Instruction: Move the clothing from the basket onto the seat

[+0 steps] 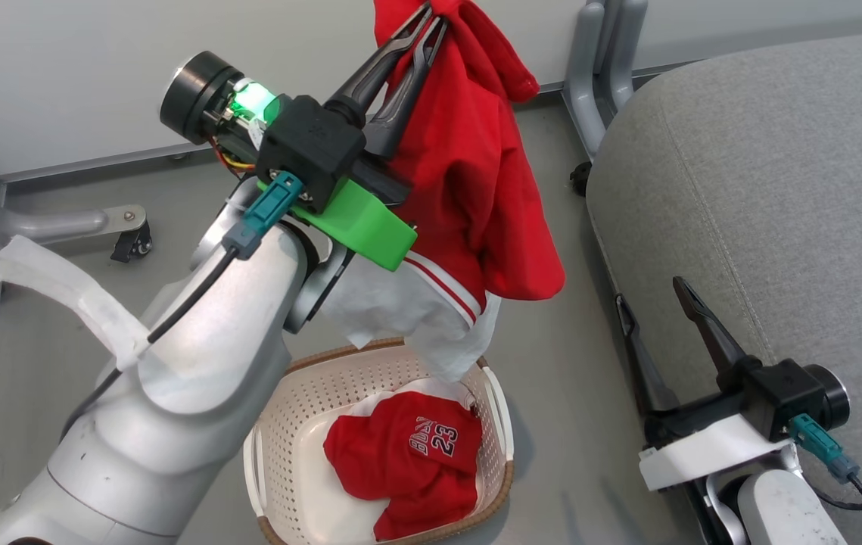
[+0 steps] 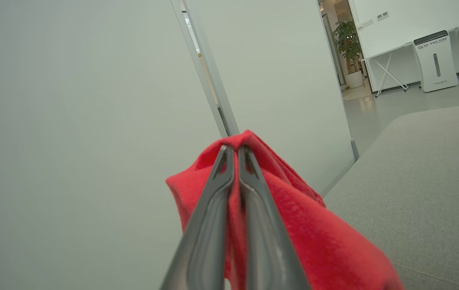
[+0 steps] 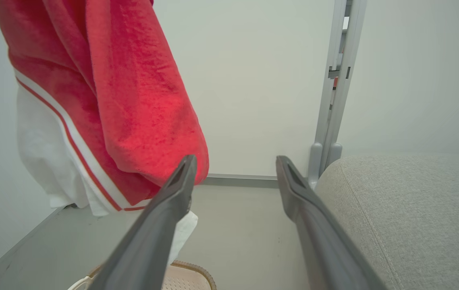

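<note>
Lying nearest: the 23 garment (image 1: 408, 462), crumpled red with white lettering, sits in the basket (image 1: 290, 431) on the floor (image 1: 567, 393).
Right gripper (image 1: 650, 291): low beside the seat's edge, fingers spread wide, nothing between them.
Left gripper (image 1: 434, 17): raised above the basket, fingers pinched tight on a fold at the top of the lifted garment (image 1: 476, 174). A thin ridge of cloth pokes past the tips.
Lifted garment: hangs free in long folds, red with a white striped hem and a white panel (image 1: 400, 310). Its lowest corner hangs over the basket; I cannot tell whether it touches the rim. It is apart from the seat.
Seat (image 1: 779, 189): big grey cushion to the right, beyond the hanging cloth.
Handling: looks light, soft and limp, so it will likely swing and drape rather than hold a shape. Nothing to break. The likely trouble is the tail snagging the basket, or cloth slipping from so narrow a pinch.
Where to hold: a bunched fold, as now. On the 23 garment, the raised crumple near the lettering looks the easiest bite.
</note>
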You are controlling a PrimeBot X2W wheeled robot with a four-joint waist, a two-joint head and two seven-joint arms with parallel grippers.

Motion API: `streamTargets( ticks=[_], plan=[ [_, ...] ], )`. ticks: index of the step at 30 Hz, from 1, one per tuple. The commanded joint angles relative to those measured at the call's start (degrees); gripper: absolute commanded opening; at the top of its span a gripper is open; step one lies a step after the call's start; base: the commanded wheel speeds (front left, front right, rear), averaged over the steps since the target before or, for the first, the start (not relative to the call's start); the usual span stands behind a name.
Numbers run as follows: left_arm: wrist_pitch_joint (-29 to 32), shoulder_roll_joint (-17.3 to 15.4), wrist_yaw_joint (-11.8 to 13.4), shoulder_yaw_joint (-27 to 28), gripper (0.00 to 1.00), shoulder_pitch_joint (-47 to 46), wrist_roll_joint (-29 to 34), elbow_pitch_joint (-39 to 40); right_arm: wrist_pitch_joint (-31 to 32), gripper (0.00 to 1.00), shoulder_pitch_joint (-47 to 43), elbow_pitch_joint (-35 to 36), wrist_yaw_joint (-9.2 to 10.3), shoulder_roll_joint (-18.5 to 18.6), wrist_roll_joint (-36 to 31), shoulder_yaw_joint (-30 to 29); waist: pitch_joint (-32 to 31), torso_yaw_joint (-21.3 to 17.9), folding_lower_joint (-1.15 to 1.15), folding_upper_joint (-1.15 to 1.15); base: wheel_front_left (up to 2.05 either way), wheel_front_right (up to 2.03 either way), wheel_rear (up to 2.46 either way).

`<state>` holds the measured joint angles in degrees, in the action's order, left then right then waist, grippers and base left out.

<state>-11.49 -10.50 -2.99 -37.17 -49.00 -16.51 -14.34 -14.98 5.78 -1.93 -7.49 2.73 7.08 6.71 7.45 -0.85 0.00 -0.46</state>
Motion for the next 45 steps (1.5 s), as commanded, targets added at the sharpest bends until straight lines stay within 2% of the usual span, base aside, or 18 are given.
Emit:
streamTargets(
  ticks=[1,16,25,37,38,40,45],
  plan=[
    [0.26,-0.30,0.64,-0.10,0.00,-0.36,0.22,0.62,-0.16,1.00,-0.52,0.40,0.01,0.15,0.22,0.30,0.02,0.07,0.00,0.46,0.00,0.00,0.00],
    [0.48,1.01,1.22,-2.27,0.00,1.18,-0.22,2.68,-0.16,1.00,6.97,4.17,0.01,0.16,-1.32,9.07,0.49,0.87,0.00,0.46,0.00,0.00,0.00],
    [-0.13,2.30,1.31,-3.38,0.00,0.63,-0.41,3.33,-0.16,1.00,13.55,-0.37,0.01,0.17,-2.56,12.75,1.33,2.00,0.00,0.46,0.00,0.00,0.00],
    [-0.64,3.69,0.99,-5.38,0.00,0.08,-0.64,3.73,-0.17,1.00,21.36,-8.37,0.01,0.17,1.59,15.10,3.04,3.03,0.00,0.46,0.00,0.00,0.00],
    [-0.77,3.76,0.98,-5.53,0.00,0.18,-0.72,3.58,-0.16,0.53,21.70,-8.77,0.01,0.17,1.99,15.12,3.05,3.10,0.00,0.46,0.00,0.00,0.00],
    [-0.90,3.85,1.00,-5.75,0.00,0.48,-0.94,3.28,-0.17,0.00,22.01,-9.07,0.01,0.16,2.40,15.06,3.01,3.16,0.00,0.46,0.00,0.00,0.00],
    [-1.21,3.87,1.21,-6.13,0.00,1.46,-1.18,2.33,-0.16,0.00,20.94,-9.21,0.01,0.17,2.72,15.03,2.77,2.92,0.00,0.46,0.00,0.00,0.00]
  ],
)
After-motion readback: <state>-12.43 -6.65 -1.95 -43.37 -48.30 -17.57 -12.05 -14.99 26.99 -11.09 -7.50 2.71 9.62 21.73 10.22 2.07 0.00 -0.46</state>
